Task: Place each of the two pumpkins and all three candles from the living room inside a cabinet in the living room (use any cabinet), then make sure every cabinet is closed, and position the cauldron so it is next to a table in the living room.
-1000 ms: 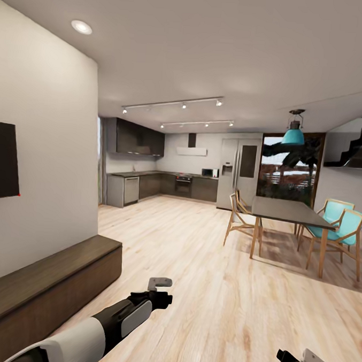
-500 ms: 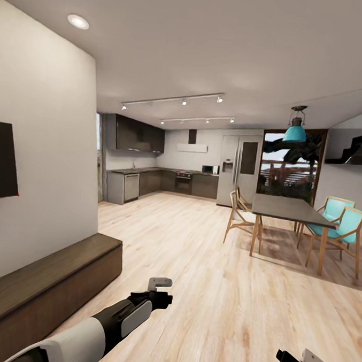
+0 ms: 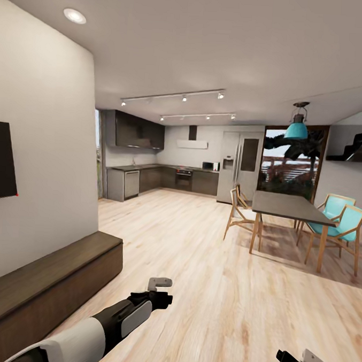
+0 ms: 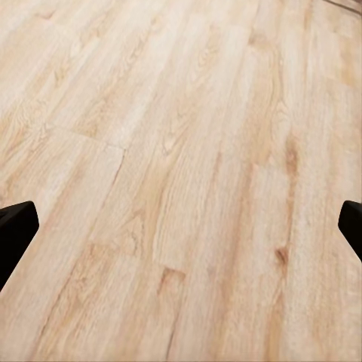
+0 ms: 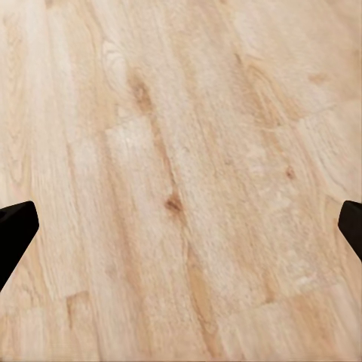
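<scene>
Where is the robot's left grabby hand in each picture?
Head view: the left gripper is low and left of middle, above the floor, near the end of the long dark cabinet.
Left wrist view: the left gripper shows as two black tips at opposite edges, jaws wide apart.
Right wrist view: the black tips here belong to the right gripper.
Shared landmark: the light wood floor.
</scene>
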You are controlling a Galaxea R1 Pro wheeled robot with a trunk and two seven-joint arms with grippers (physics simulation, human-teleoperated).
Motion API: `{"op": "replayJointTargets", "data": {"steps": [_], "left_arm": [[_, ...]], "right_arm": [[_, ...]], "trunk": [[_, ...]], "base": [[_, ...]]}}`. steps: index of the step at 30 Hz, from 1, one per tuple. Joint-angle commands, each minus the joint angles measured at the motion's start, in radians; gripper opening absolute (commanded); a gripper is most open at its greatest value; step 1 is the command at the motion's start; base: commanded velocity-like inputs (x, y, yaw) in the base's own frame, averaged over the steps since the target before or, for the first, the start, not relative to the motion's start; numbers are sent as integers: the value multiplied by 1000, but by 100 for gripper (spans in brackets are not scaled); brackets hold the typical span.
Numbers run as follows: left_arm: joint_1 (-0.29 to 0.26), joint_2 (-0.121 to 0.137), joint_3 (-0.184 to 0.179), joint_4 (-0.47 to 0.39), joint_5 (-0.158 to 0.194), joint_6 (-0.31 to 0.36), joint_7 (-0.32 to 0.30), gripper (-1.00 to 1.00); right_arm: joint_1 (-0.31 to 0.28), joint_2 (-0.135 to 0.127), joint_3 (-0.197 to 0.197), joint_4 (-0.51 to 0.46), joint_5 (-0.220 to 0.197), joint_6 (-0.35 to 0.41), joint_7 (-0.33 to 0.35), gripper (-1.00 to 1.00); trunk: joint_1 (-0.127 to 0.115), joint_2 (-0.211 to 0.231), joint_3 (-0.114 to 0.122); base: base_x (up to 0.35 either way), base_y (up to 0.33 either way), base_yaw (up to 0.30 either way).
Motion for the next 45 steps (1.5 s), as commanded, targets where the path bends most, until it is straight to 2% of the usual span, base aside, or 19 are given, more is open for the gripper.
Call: {"op": "replayJointTargets", "data": {"steps": [1,28,45], "left_arm": [[-2,1,-7,-2,8,1,8,100],[-1,1,-8,-2,8,1,8,100],[-1,2,-8,0,7,1,9,100]], "right_arm": [[0,0,0,1,-10,4,-5,100],[0,3,2,12,-8,-4,-4,100],[0,2,14,73,7,-11,-2,100]], "trunk": [[-4,6,0],[-107,195,40],[-107,195,37]], "base": [[0,0,0],[0,0,0],[0,0,0]]}}
